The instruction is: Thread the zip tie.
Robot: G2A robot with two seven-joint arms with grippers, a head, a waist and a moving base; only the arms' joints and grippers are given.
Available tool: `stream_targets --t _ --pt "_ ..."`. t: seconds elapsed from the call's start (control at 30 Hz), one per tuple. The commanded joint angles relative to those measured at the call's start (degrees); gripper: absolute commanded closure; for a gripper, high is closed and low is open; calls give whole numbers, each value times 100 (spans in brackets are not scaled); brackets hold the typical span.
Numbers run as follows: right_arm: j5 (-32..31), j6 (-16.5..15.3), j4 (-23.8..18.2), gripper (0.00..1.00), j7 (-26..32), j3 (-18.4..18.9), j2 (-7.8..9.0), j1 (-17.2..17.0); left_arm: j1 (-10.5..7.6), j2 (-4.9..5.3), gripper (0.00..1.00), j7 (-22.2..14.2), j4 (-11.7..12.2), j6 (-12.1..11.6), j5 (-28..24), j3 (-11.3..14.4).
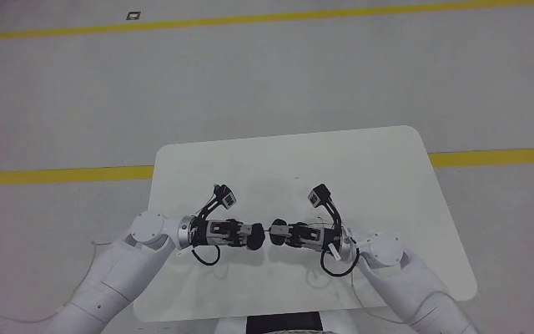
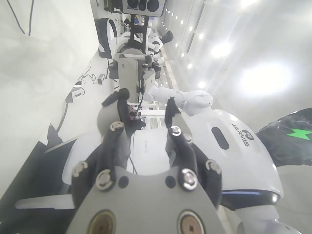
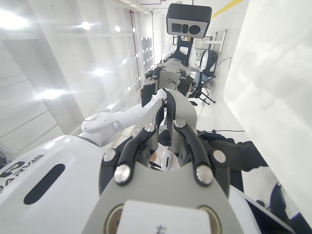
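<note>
A black zip tie [image 2: 32, 10] is held in the right gripper above the white table [image 1: 350, 167], its strap running toward the left gripper. In the top view the two arms point at each other above the table's near half. My left gripper [image 1: 257, 235] and right gripper [image 1: 275, 232] are tip to tip with a small gap. In its own wrist view the left gripper [image 2: 147, 97] is open with the strap reaching in between its fingers. The right gripper [image 3: 165, 98] has its fingers drawn together, and the zip tie is held in them.
The table [image 2: 48, 62] is bare around the grippers, with room on its far half and at both ends. Its near edge runs just below the arms. Grey floor with yellow lines [image 1: 250, 18] surrounds it.
</note>
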Motion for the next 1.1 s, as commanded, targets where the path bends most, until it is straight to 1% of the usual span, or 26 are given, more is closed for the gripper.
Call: stream_targets --t 0.0,0.23,0.27,0.33,0.37,0.43,0.53,0.67,0.93,1.07 --pt "-63 32 -41 100 4 18 11 -16 -7 -5 100 7 11 9 6 6" --pt "-145 50 -103 100 39 36 31 -41 -20 -14 98 8 29 39 41 17" --pt "-147 51 -110 100 39 36 33 -43 -20 -15 96 15 32 43 49 16" --pt "-149 56 -128 100 38 37 36 -49 -23 -14 87 21 30 60 79 15" --pt "-151 60 -137 100 36 36 37 -53 -22 -15 87 23 25 64 83 16" --pt "-166 69 -150 100 37 32 40 -54 -27 -18 84 24 19 74 94 23" --pt "-220 99 -163 100 39 10 43 -45 -36 -25 85 34 18 86 109 35" --pt "-273 133 -172 100 28 -26 44 -37 -42 -31 89 41 26 95 114 43" --pt "-261 118 -163 100 2 -71 42 -16 -46 -36 89 23 39 108 132 44" --pt "-244 112 -158 100 0 -83 43 -8 -42 -37 91 28 46 120 142 42"
